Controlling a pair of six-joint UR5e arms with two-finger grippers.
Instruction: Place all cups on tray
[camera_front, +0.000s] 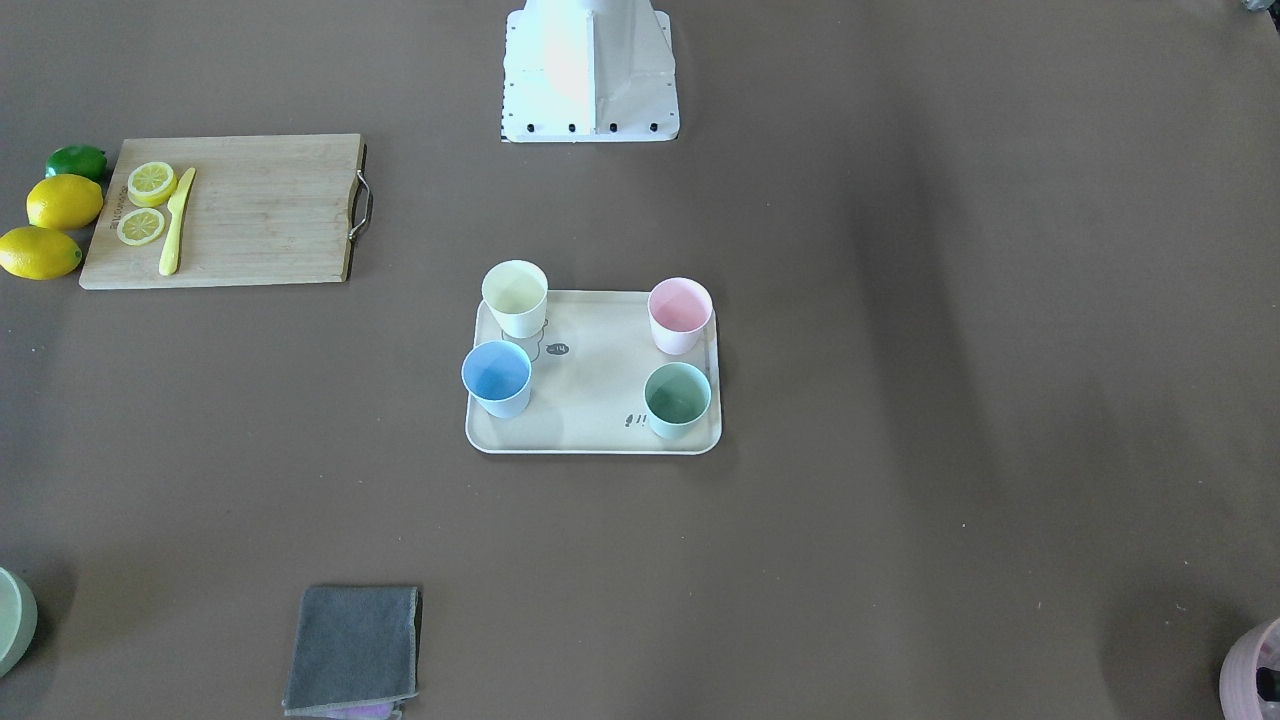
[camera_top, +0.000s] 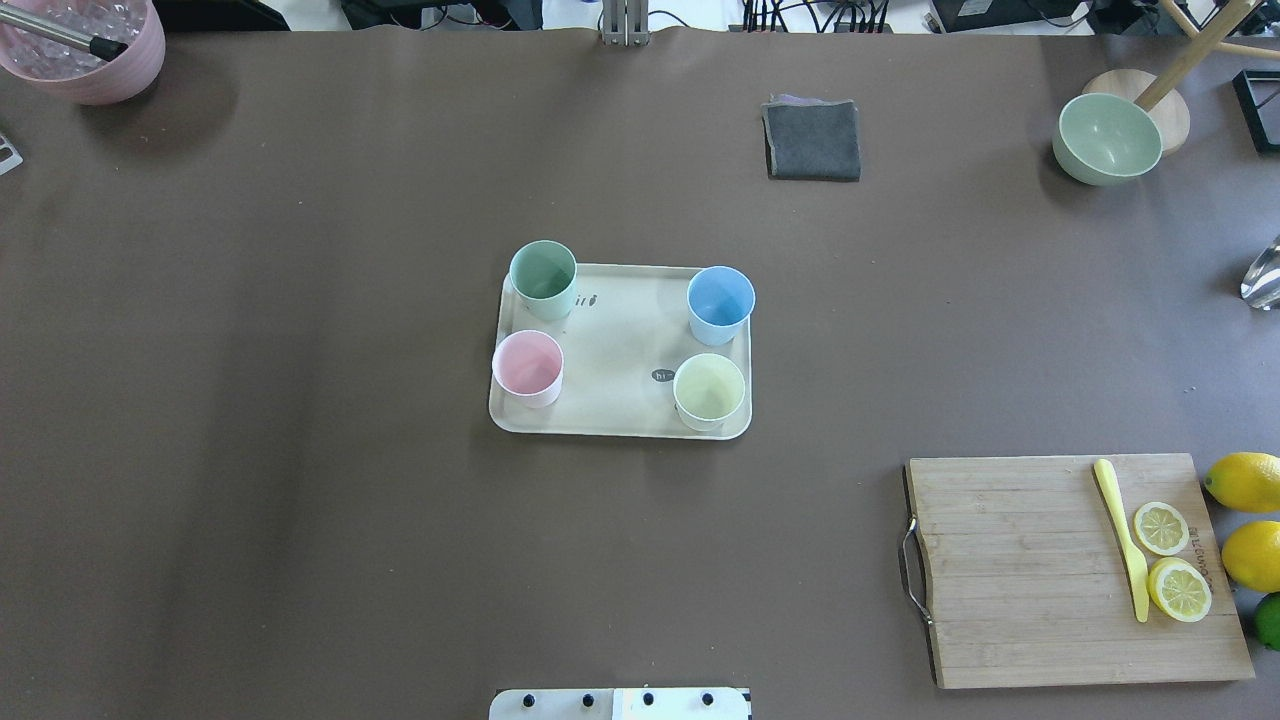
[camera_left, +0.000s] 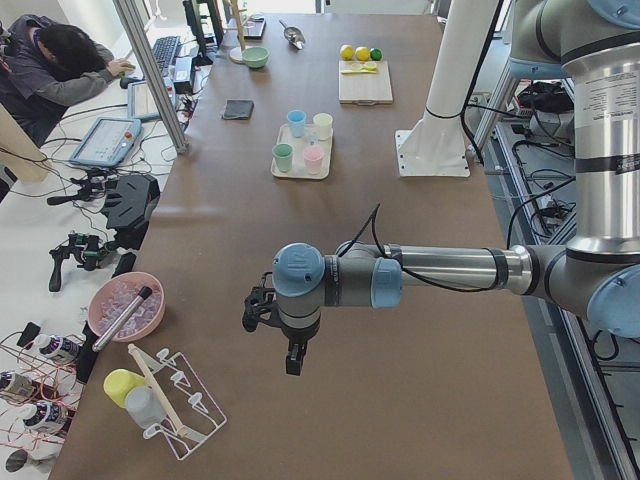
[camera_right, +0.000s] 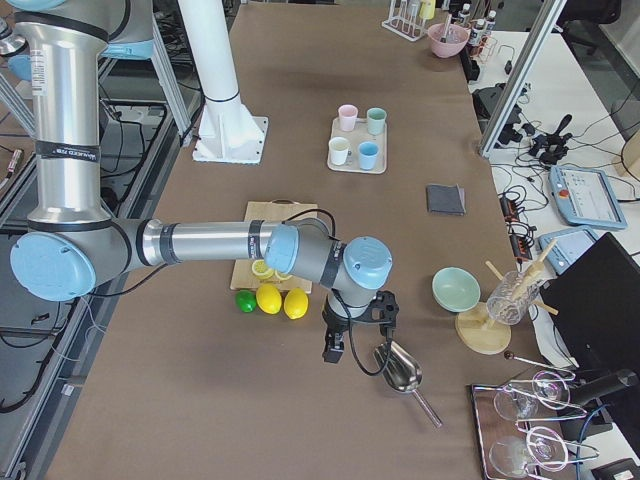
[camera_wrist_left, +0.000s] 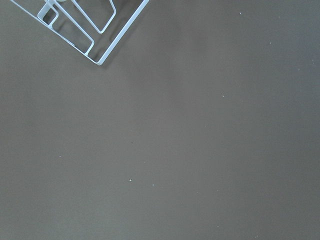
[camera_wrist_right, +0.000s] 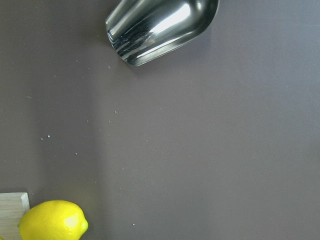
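Note:
All four cups stand upright on the cream tray (camera_top: 620, 345) at mid-table, one near each corner: the mint green cup (camera_top: 543, 277), the light blue cup (camera_top: 720, 302), the pale pink cup (camera_top: 527, 366) and the pale yellow cup (camera_top: 709, 390). The front view shows the same tray (camera_front: 590, 395). My left gripper (camera_left: 290, 362) hangs over bare table far from the tray, near the table's left end. My right gripper (camera_right: 335, 352) hangs far away near the right end, beside the lemons. Each shows only in a side view, so I cannot tell whether it is open or shut.
A wooden cutting board (camera_top: 1010, 570) with lemon slices and a yellow knife (camera_top: 1125, 545) lies near right, whole lemons (camera_top: 1245, 482) beside it. A grey cloth (camera_top: 812, 140), green bowl (camera_top: 1107, 138) and pink bowl (camera_top: 85, 50) lie far. A metal scoop (camera_wrist_right: 160, 27) and wire rack (camera_wrist_left: 85, 25) sit near the grippers.

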